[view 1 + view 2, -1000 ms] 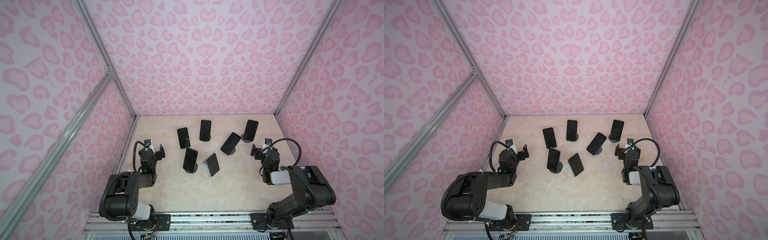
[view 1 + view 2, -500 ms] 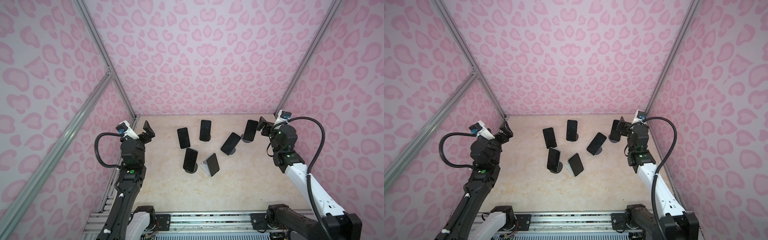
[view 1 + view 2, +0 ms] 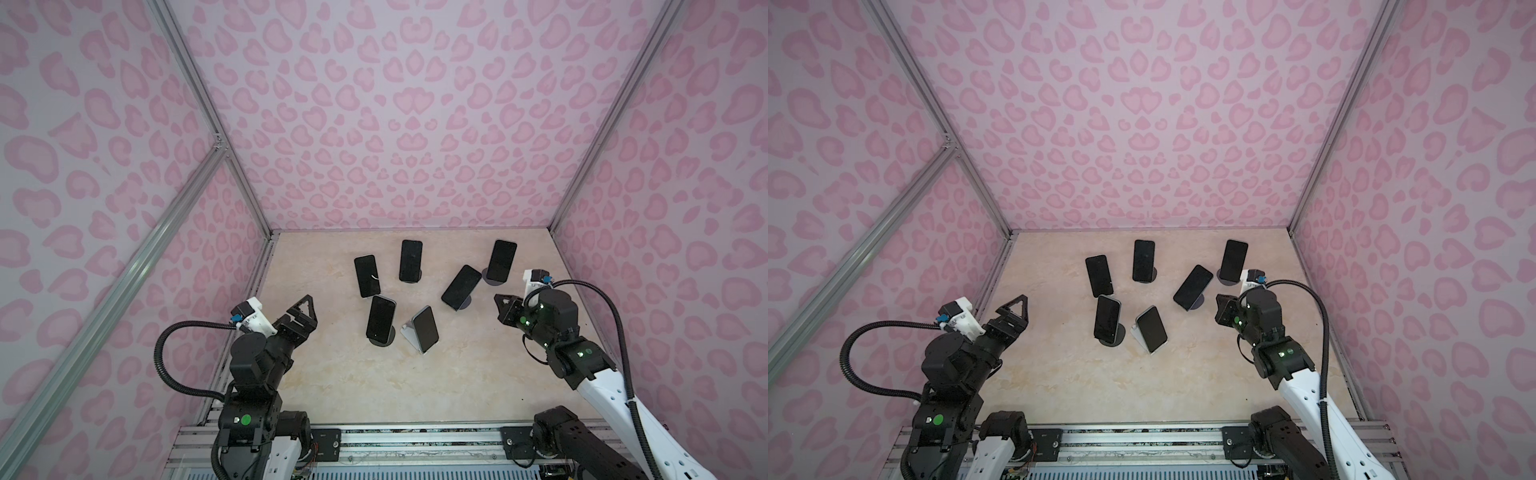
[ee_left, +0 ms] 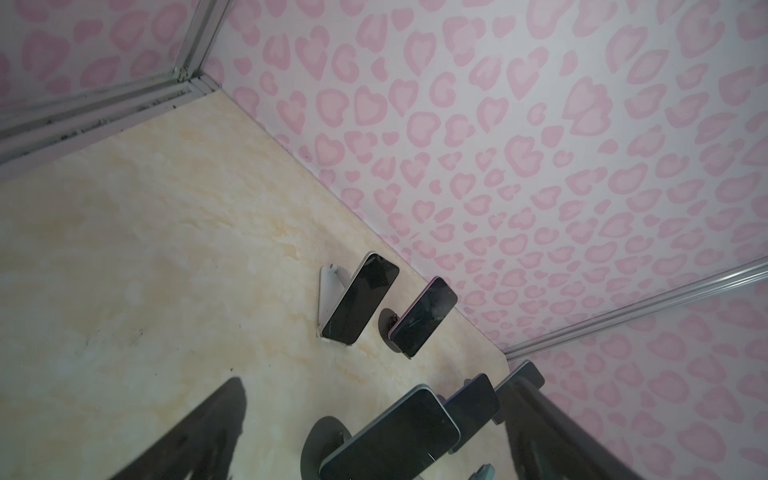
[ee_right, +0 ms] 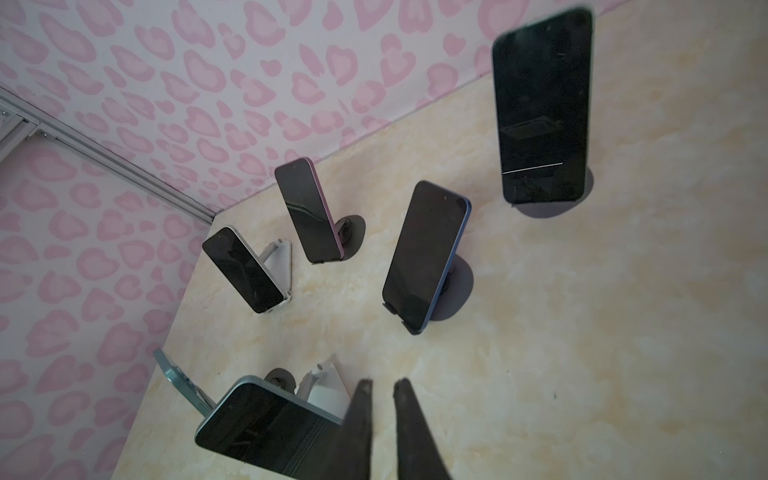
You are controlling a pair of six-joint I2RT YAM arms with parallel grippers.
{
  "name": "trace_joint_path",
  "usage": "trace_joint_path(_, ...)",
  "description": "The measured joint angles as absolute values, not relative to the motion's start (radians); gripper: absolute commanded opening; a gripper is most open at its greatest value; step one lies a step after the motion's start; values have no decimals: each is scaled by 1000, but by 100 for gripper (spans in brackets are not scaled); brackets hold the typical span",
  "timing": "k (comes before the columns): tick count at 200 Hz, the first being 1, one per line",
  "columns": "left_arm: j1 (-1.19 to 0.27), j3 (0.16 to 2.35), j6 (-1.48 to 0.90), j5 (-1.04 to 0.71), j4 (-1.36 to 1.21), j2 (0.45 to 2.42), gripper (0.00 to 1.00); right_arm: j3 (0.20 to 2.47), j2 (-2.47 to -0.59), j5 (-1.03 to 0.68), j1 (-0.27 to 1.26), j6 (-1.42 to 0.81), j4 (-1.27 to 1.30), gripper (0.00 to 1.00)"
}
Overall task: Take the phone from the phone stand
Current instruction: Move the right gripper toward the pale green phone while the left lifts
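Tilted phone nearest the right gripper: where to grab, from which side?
Probably the long edges near its free top end, right gripper opened and coming from above: the tilted phone leans back on its round stand, bottom edge seated there.

Item: bench [image 3: 374, 386] carrying six phones, each propped on one of the stands [image 3: 494, 281], clustered toward its back half.
- Back row, left to right: back-left phone [image 3: 367, 275], back-centre phone [image 3: 410, 260], back-right phone [image 3: 501, 260].
- Mid-right phone [image 3: 461, 286]: in front of the gap between the back-centre and back-right phones.
- Front pair, just beside each other: front-left phone [image 3: 380, 317], directly before the back-left phone; front-right phone [image 3: 425, 329] to its right.
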State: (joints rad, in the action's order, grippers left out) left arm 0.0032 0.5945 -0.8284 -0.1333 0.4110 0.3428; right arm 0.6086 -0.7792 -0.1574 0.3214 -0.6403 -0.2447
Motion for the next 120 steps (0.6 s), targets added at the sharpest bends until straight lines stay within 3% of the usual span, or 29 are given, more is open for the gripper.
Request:
trace_joint_path(39,-27,552,-884,-221,446,382,95,357,-711,-155,444,-805,-122,0)
trace_joint_path(72,-44,567,-888,-299,445,431,95,288,-676,-96,489,-866,-40,0)
trace_joint_path(120,-52,551,-889,-361,442,442,95,216,-869,-89,494,-928,128,0)
